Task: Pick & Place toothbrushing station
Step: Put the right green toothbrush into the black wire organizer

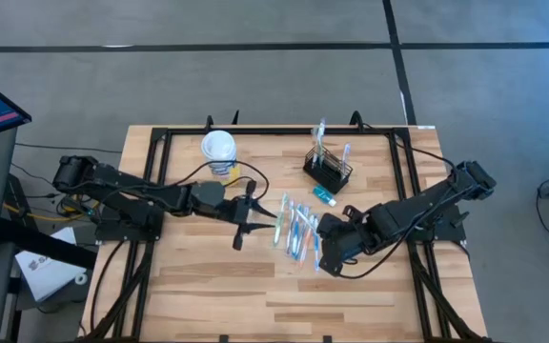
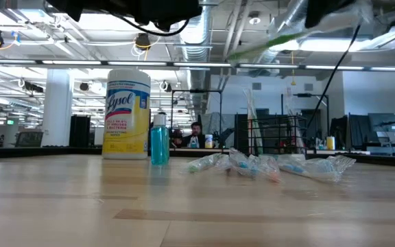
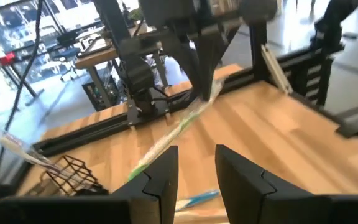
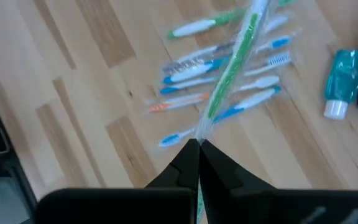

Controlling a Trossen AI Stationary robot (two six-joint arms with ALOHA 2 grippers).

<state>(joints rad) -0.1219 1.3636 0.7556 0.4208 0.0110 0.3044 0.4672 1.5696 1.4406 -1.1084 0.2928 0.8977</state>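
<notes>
High view first: we see the toothbrushing station point(image 1: 329, 170), a black wire-mesh caddy, standing on the wooden worktop point(image 1: 208, 286) in the upper right of centre of the frame, with a few toothbrushes upright in it. Just below it in the frame lies a small teal bottle point(image 1: 324, 196) on its side. A loose pile of wrapped toothbrushes point(image 1: 296, 227) lies at the centre of the worktop, between the two arms. The white-lidded yellow wipes canister point(image 1: 219, 152) stands toward the upper left of centre, well apart from the caddy.

We see the right gripper point(image 1: 324, 232) just right of the pile. In the right wrist view its jaws are together, clamped on the end of a green toothbrush in a clear wrapper point(image 4: 232, 59), which slants up and away above the pile on the worktop. The teal bottle point(image 4: 342, 83) shows at the right edge of that frame.

We see the left gripper point(image 1: 255, 211) just left of the pile, its jaws apart. In the left wrist view its two dark fingers point(image 3: 160, 177) stand with a gap between them and nothing in it; beyond them the green toothbrush point(image 3: 179, 127) hangs from the right gripper point(image 3: 202, 93), and a corner of the caddy point(image 3: 73, 174) shows at the lower left.

Low view shows the canister point(image 2: 127, 113), a blue bottle point(image 2: 159, 140) just beside it, and the pile point(image 2: 273, 165) on the worktop.
</notes>
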